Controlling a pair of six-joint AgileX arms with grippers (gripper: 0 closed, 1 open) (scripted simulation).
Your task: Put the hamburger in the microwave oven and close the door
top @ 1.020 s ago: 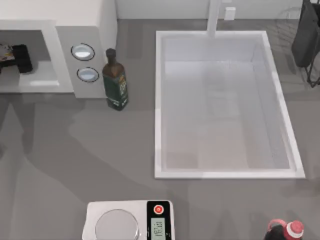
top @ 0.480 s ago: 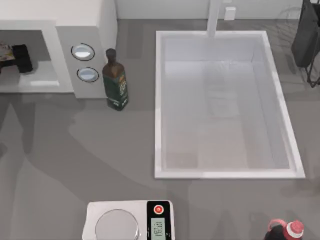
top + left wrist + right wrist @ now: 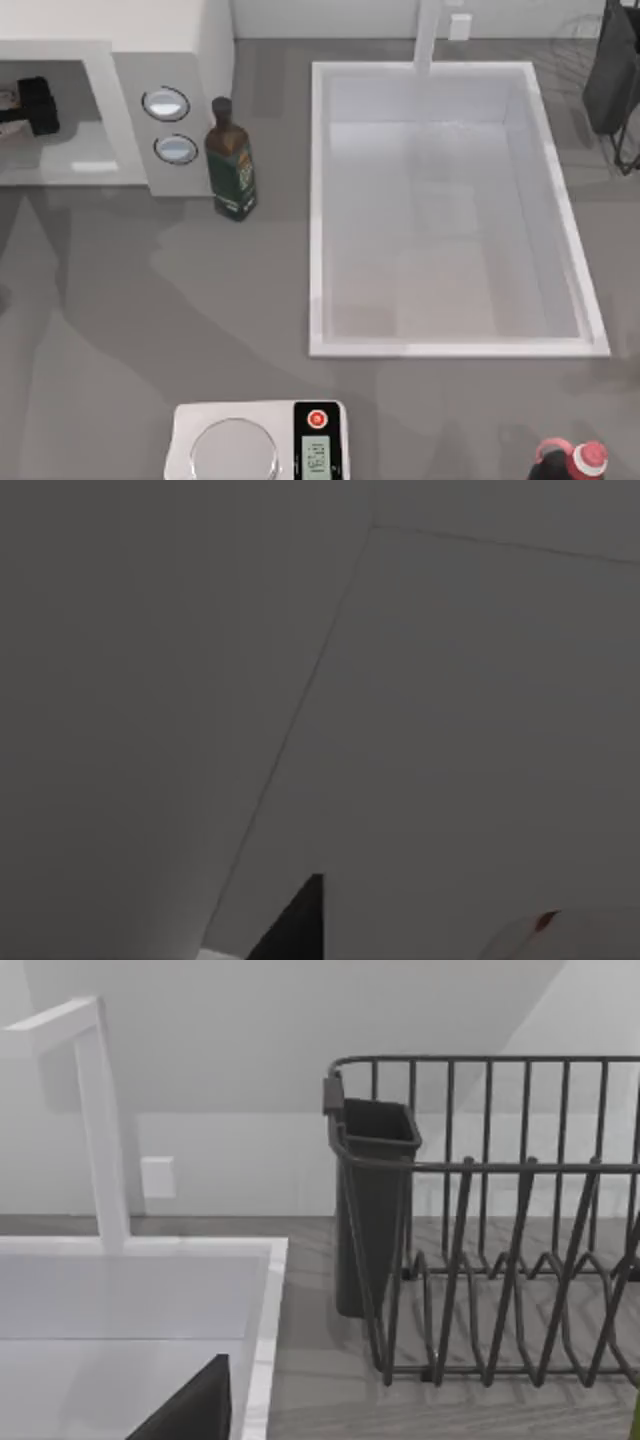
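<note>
I judge the placing step to be at its end: my left gripper (image 3: 35, 105) sits inside the open cavity of the microwave oven (image 3: 175, 60), at the far left of the top view, with a bit of the hamburger (image 3: 8, 98) showing just beside it at the picture's edge. The left wrist view looks at plain grey inner walls, with a pale rounded edge of the hamburger (image 3: 570, 935) low in the picture. Whether it already rests on the cavity floor or hangs in my grip, I cannot tell, and I cannot tell how far my left jaws stand apart either.

The next move, as I see it, calls for leaving the hamburger on the floor of the cavity, drawing the left arm straight out without dragging it along, then swinging the door shut.

My right arm is parked by the dish rack (image 3: 500, 1220) at the table's far right corner, past the sink (image 3: 318, 200). A dark bottle (image 3: 231, 160) stands just beside the 2 dials (image 3: 166, 103).
</note>
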